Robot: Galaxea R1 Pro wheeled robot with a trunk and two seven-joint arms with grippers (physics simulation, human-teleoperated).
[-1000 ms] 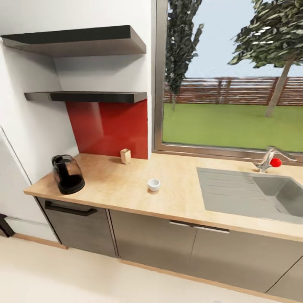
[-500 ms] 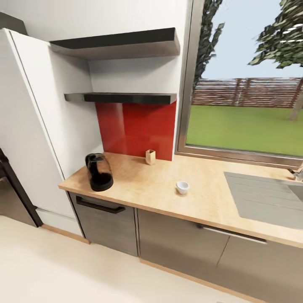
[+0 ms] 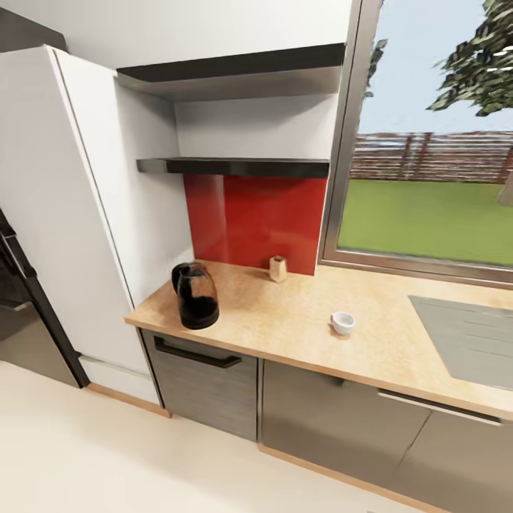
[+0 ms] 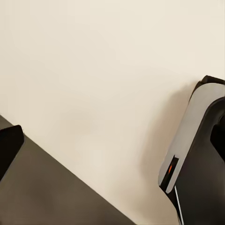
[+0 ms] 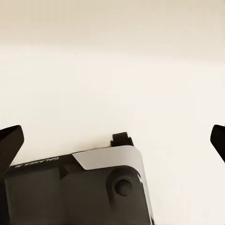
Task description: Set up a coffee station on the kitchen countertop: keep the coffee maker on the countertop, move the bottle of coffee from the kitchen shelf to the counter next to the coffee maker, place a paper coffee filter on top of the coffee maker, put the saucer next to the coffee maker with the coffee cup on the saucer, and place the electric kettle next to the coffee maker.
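Facing: the left end of the countertop [image 3: 285,324], light wood-look, running left to right on grey cabinets.
Kettle: the kettle [image 3: 196,296] stands upright near the countertop's left end, long axis vertical, dark see-through body on a black base; its black handle is at its left.
Cup: the cup [image 3: 343,323] sits upright on the bare wood well right of the kettle, opening up; which way its handle points is too small to tell.
Small tan item: a small tan item [image 3: 278,268] stands at the far edge against the red backsplash [image 3: 256,221]; too small to identify.
Shelves: two dark shelves [image 3: 235,167] hang above the backsplash.
Sink: the grey sink [image 3: 470,338] is inset at the right.
Writing: a faint mirrored mark on the robot base [image 5: 79,187], unreadable.
Left gripper: two dark fingertips at opposite edges, set wide apart.
Right gripper: dark fingertips [image 5: 10,140] at opposite edges, set wide apart, nothing between them.
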